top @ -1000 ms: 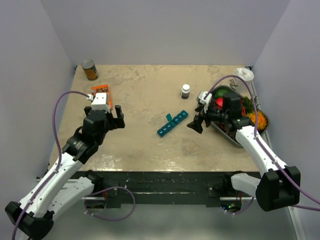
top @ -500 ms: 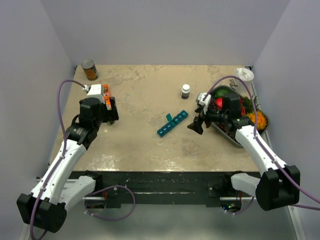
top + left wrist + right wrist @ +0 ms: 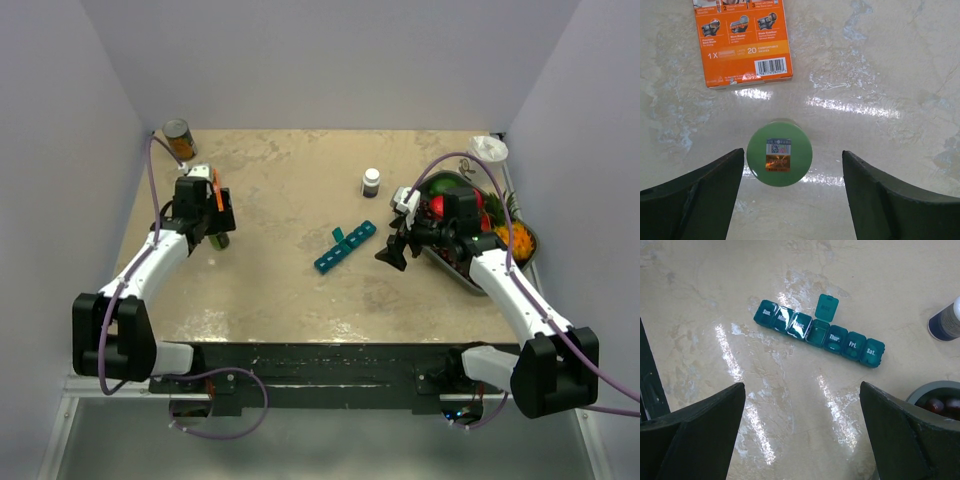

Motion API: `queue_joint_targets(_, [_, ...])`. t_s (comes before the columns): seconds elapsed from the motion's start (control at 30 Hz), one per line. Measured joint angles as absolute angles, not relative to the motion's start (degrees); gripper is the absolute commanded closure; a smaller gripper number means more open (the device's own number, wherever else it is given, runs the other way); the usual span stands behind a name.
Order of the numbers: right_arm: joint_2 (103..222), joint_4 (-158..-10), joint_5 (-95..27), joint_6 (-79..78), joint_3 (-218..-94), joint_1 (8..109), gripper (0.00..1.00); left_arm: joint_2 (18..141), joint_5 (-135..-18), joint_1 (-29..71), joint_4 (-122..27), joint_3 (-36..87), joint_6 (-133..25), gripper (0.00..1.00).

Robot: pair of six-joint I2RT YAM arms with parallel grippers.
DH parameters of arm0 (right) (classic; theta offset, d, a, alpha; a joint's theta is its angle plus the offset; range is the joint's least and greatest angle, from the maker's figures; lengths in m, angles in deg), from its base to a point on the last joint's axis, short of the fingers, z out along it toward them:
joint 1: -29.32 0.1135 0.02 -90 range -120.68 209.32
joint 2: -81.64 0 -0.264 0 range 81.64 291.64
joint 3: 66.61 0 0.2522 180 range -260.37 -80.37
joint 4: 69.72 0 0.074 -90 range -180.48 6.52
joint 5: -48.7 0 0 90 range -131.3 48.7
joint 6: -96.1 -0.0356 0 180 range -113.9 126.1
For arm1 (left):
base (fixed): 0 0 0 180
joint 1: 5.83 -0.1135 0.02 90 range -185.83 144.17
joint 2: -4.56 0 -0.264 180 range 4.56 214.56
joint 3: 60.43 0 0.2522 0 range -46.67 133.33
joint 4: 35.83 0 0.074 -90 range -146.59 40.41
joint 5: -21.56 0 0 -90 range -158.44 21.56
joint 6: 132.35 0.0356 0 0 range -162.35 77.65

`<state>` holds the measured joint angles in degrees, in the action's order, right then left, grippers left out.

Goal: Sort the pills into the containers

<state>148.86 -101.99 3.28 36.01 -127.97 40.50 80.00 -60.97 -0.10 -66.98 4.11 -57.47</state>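
The teal strip of containers (image 3: 344, 247) lies mid-table. In the right wrist view (image 3: 820, 332) its day-marked lids are shut except the middle one, which stands open. No loose pills show. My right gripper (image 3: 391, 250) is open and empty just right of the strip, which lies ahead of its fingers (image 3: 802, 386). My left gripper (image 3: 213, 233) is open at the far left, pointing down. A green-lidded bottle (image 3: 779, 155) stands between its fingers, nearer the left one (image 3: 715, 175), untouched.
An orange razor box (image 3: 742, 40) lies just beyond the green-lidded bottle. A brown tin can (image 3: 180, 139) stands at the far left corner. A small dark bottle with a white cap (image 3: 371, 181) stands behind the strip. A grey fruit tray (image 3: 468, 276) lies at the right.
My left arm has moved lower, turning its gripper down over the green-lidded bottle. The right arm and the strip have not moved.
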Motion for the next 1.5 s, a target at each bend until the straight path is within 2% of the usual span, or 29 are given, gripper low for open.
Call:
queue_joint_targets(0.1, [148.86, -102.01, 3.28, 36.17, -127.99, 40.50, 0.01, 82.36, -60.84, -0.14, -66.85, 5.25, -57.01, 0.22])
queue_joint_targets(0.23, [148.88, -102.12, 3.30, 36.17, -127.99, 40.50, 0.01, 83.34, -59.93, -0.16, -66.74, 5.64, -56.42, 0.35])
queue_joint_targets(0.5, [148.88, -102.18, 3.28, 36.19, -127.99, 40.50, 0.01, 86.32, -58.79, -0.21, -66.63, 5.73, -56.09, 0.40])
queue_joint_targets(0.6, [148.88, -102.18, 3.28, 36.19, -127.99, 40.50, 0.01, 86.47, -58.61, -0.21, -66.63, 5.73, -56.03, 0.54])
queue_joint_targets(0.63, [148.88, -102.18, 3.30, 36.19, -127.99, 40.50, 0.01, 86.47, -58.61, -0.21, -66.63, 5.73, -56.00, 0.67])
queue_joint_targets(0.73, [148.88, -102.23, 3.28, 36.19, -127.99, 40.50, 0.01, 86.53, -58.74, -0.21, -66.82, 5.95, -55.46, 0.84])
queue_joint_targets(0.93, [148.88, -102.38, 3.28, 36.69, -127.99, 40.50, 0.01, 85.59, -62.05, -0.21, -67.70, 5.95, -54.69, 0.97])
queue_joint_targets(1.2, [149.15, -103.52, 4.68, 39.01, -127.99, 40.50, 0.01, 74.36, -73.72, 1.48, -68.00, 1.95, -54.76, 1.00])
queue_joint_targets(1.5, [149.76, -108.89, 11.72, 46.02, -128.01, 40.50, 0.01, 66.10, -86.53, 13.70, -66.21, -3.58, -58.39, 1.00])
